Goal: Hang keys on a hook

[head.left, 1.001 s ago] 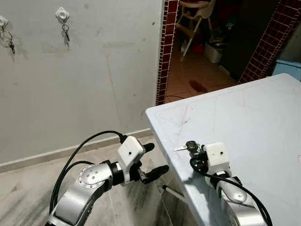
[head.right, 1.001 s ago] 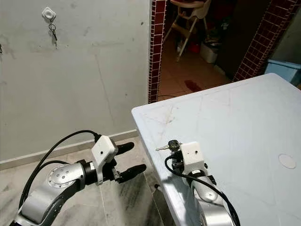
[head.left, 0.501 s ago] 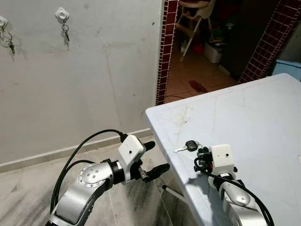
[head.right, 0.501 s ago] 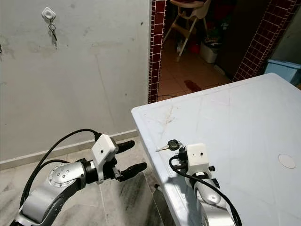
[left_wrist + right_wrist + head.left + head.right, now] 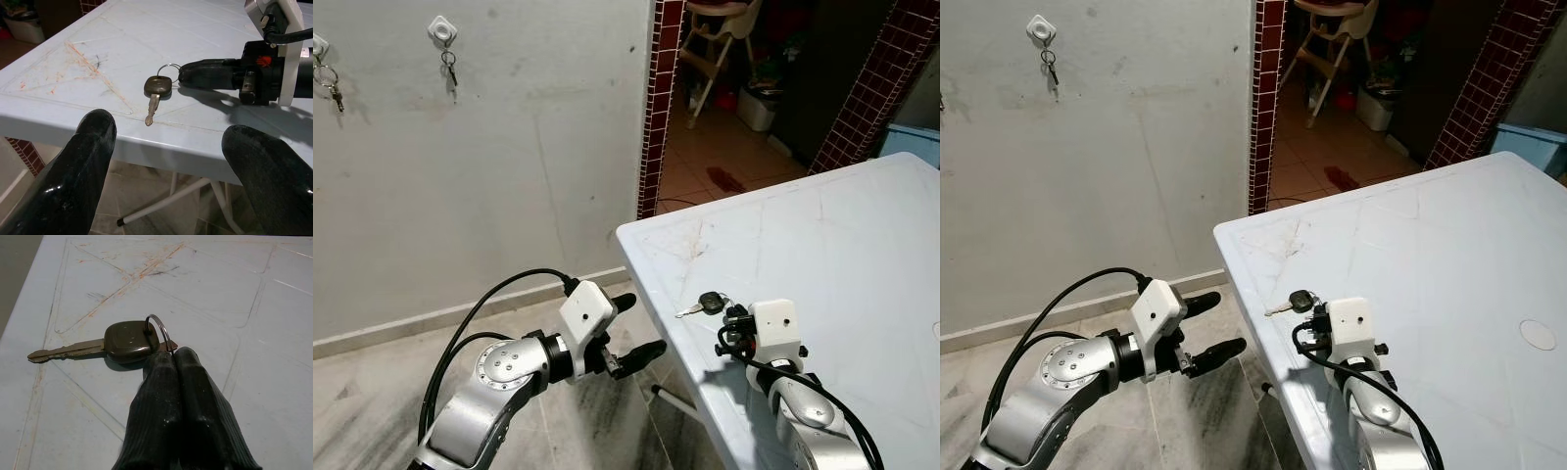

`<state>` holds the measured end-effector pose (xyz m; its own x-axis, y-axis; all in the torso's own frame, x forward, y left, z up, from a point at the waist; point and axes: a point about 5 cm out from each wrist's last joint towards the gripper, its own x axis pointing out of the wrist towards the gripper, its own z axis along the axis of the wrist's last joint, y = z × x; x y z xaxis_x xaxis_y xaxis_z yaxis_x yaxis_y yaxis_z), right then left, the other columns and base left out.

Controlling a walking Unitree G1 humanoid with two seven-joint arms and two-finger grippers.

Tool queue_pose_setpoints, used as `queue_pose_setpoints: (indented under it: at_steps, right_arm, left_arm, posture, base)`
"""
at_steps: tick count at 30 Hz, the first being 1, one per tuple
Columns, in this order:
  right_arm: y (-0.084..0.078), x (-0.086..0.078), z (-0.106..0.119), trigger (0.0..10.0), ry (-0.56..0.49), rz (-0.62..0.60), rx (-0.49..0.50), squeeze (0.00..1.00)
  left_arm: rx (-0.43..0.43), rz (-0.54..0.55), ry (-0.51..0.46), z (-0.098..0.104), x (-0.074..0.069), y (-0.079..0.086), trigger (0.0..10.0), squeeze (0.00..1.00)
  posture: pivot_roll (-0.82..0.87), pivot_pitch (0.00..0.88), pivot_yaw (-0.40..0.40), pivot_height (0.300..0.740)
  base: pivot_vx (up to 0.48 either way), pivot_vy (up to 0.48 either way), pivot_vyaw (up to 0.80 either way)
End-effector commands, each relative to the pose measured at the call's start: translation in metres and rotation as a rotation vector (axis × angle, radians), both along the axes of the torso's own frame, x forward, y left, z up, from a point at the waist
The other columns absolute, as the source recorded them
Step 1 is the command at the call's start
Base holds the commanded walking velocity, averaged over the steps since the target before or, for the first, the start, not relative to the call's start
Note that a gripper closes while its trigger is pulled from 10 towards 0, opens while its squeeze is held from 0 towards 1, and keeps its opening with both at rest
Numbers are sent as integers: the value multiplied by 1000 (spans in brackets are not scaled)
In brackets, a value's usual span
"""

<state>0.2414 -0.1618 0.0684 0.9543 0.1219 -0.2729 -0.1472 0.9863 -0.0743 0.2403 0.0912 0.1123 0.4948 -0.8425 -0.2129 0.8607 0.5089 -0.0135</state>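
Note:
A key with a black head and a metal ring (image 5: pixel 710 303) lies on the white table (image 5: pixel 822 245), close to its left edge. My right gripper (image 5: pixel 732 314) rests low on the table just right of the key. In the right wrist view its fingers (image 5: pixel 161 396) are pressed together with the ring (image 5: pixel 159 330) standing up at their tips. My left gripper (image 5: pixel 641 328) hangs open beside the table edge, higher than the key (image 5: pixel 157 86) and clear of it. A white hook (image 5: pixel 442 29) on the wall at upper left holds a key.
A second hook (image 5: pixel 318 44) with keys sits at the far left of the grey wall. A tiled pillar (image 5: pixel 656 108) frames a doorway with a high chair (image 5: pixel 720 29) beyond. A blue bin (image 5: pixel 913 142) stands behind the table. Marble floor lies under my left arm.
My right gripper drew back to the right from over the key, so the key head now shows in front of it. The left arm has barely moved.

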Motion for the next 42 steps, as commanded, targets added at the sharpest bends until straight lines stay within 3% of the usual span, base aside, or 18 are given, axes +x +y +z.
queue_pose_setpoints:
  at_steps: [1,6,14,16,20,21,22,28,33,35,42]
  right_arm:
    - [-3,3,5,0,-34,-15,17,0]
    - [-10,9,37,0,-231,-92,79,0]
    - [-16,17,56,0,-299,-120,99,0]
    - [-14,19,60,0,-311,-112,112,0]
    - [-9,23,67,0,-333,-85,133,0]
    - [-6,24,70,2000,-341,-76,134,0]
    - [-3,25,74,10000,-352,-68,137,0]
    - [2,21,80,10000,-376,-79,173,0]
    - [5,13,79,10000,-366,-80,172,0]
    - [5,11,76,10000,-355,-86,168,0]
    - [6,12,76,10000,-349,-87,154,0]
  left_arm:
    - [5,-10,-4,0,1,-1,10000,0]
    - [6,-4,-9,0,2,-1,10000,0]
    - [9,-4,-13,0,3,0,10000,0]
    - [14,22,-30,1,6,1,10000,0]
    - [56,199,-123,4,19,13,10000,0]
    - [57,260,-148,6,23,18,10000,0]
    - [56,349,-188,10,28,25,10000,0]
    - [40,415,-244,19,30,33,10000,0]
    - [118,606,-348,22,33,53,10000,0]
    - [75,681,-380,28,29,62,10000,0]
    - [83,700,-344,20,21,66,10000,0]
  posture:
    - [66,0,-15,740]
    - [66,0,-15,740]
    - [68,0,-13,740]
    - [71,0,-15,740]
    - [81,0,-17,740]
    - [85,0,-18,740]
    - [87,0,-19,740]
    - [96,0,-20,740]
    - [101,0,-21,740]
    - [105,0,-20,740]
    - [110,0,-23,740]
  base:
    - [0,0,0]
    - [0,0,0]
    - [0,0,0]
    - [0,0,0]
    - [0,0,0]
    - [0,0,0]
    - [0,0,0]
    - [0,0,0]
    - [0,0,0]
    - [0,0,0]
    - [0,0,571]
